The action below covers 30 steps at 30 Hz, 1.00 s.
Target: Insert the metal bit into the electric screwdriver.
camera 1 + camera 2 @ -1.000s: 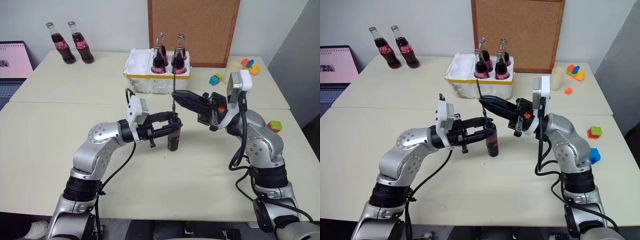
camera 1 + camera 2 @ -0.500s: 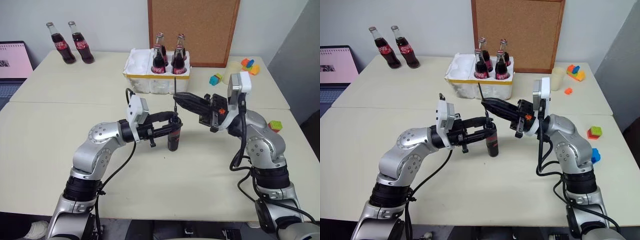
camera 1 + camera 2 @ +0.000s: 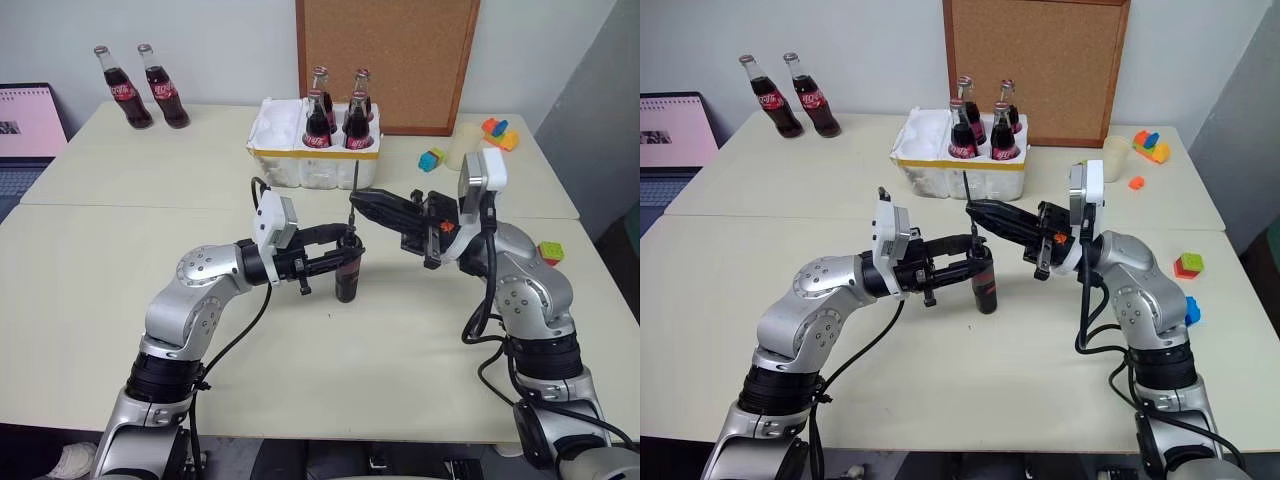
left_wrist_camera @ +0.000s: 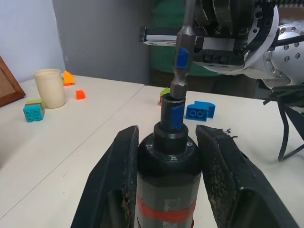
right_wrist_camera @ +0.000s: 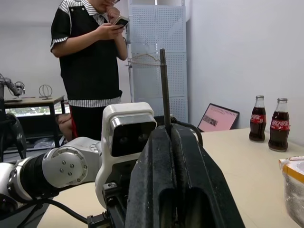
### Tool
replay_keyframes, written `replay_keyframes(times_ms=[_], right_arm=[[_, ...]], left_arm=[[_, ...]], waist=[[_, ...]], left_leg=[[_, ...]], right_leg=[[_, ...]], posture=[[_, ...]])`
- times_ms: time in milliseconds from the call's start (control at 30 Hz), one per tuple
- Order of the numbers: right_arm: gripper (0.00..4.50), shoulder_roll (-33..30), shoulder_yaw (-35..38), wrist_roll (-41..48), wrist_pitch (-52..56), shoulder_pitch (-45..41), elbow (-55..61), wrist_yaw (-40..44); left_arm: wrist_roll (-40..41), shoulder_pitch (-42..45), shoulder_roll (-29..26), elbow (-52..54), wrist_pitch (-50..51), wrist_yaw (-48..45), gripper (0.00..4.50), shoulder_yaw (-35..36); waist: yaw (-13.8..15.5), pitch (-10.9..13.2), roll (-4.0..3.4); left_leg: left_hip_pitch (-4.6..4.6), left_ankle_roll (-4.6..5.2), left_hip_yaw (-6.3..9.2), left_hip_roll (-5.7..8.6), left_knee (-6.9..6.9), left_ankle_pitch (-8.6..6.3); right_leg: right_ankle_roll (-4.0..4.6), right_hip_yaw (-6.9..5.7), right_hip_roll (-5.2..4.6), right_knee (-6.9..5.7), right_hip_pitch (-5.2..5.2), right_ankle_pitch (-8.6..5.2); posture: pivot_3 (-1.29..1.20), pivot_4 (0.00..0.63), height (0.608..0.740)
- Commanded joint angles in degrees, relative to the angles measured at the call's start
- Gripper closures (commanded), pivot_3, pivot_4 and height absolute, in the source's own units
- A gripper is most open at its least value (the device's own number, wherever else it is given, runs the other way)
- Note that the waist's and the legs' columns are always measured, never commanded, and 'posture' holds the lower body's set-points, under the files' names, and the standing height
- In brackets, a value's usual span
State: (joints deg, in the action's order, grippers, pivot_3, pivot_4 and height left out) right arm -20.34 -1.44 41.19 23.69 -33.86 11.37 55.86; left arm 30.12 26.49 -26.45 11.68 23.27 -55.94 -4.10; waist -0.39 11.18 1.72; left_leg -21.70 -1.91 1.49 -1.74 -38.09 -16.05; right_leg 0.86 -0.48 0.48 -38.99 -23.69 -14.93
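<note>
The electric screwdriver point(image 3: 347, 282), black with a red band, stands upright on the table. My left gripper point(image 3: 350, 256) grips its body from the left, a finger point(image 4: 124, 161) on either side. The metal bit point(image 3: 353, 188) stands upright directly above it, held in my shut right gripper point(image 3: 357, 202), which reaches in from the right. In the left wrist view the bit's point(image 4: 182, 57) blue-banded hex end meets the mouth of the screwdriver's point(image 4: 167, 161) socket; how deep it sits I cannot tell. The rod point(image 5: 164, 85) sticks up past the right fingers.
A white foam box point(image 3: 290, 150) with cola bottles stands just behind my grippers. Two more bottles point(image 3: 140, 85) are at the back left, beside a laptop point(image 3: 25, 120). A cork board point(image 3: 385, 60), a cup point(image 3: 460, 145) and toy blocks point(image 3: 548, 252) are at the right. A person point(image 5: 92, 66) stands beyond the table.
</note>
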Motion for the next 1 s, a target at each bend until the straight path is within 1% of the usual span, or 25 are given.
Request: replay_keyframes(times_ms=[33, 233, 400, 700, 1000], right_arm=[[4.5, -2.29, -1.6, -1.14, 3.43, -1.79, -0.94, 0.86], [4.5, -4.43, -2.18, -0.93, 5.76, -4.87, -2.69, 2.91], [4.5, -4.83, -2.25, -0.81, 5.63, -6.59, -3.62, 4.82], [4.5, -7.28, -3.33, -1.63, 5.9, -7.63, -3.73, 9.8], [4.5, -7.55, -3.74, -3.0, 6.86, -9.8, -7.15, 11.9]], left_arm=[[0.16, -0.62, -0.54, 0.82, 0.06, -1.27, 2.97, -0.75], [0.12, -0.65, -0.56, 0.65, -0.14, -1.74, 2.97, -0.91], [0.07, -0.52, -0.58, 0.23, -0.25, -2.02, 2.97, -0.87], [0.0, -0.38, -0.71, -0.11, -0.39, -2.21, 2.97, -0.87], [-0.11, -0.08, -0.68, -0.48, -0.59, -2.66, 2.97, -1.02]], waist=[[-0.01, 0.0, 0.0], [0.01, 0.0, 0.0], [0.02, 0.0, 0.0], [0.05, 0.0, 0.0], [0.02, -0.01, 0.0]], left_leg=[[0.02, 0.0, 0.0, 0.0, 0.0, 0.0], [0.1, 0.0, 0.01, 0.01, 0.0, 0.0], [0.12, 0.0, 0.01, 0.0, 0.0, 0.0], [0.12, 0.01, 0.01, 0.0, 0.0, 0.0], [0.14, 0.01, 0.0, 0.0, 0.0, 0.0]], right_leg=[[0.0, 0.0, 0.0, 0.0, 0.01, 0.0], [-0.02, -0.02, 0.0, 0.01, 0.11, -0.02], [-0.02, -0.02, -0.01, 0.03, 0.14, -0.02], [-0.02, -0.02, -0.03, 0.04, 0.15, -0.02], [-0.03, -0.02, -0.03, 0.03, 0.16, -0.02]], posture=[[0.0, 0.15, 0.74], [0.0, 0.15, 0.74], [0.0, 0.15, 0.74], [0.0, 0.15, 0.74], [0.0, 0.15, 0.74]])
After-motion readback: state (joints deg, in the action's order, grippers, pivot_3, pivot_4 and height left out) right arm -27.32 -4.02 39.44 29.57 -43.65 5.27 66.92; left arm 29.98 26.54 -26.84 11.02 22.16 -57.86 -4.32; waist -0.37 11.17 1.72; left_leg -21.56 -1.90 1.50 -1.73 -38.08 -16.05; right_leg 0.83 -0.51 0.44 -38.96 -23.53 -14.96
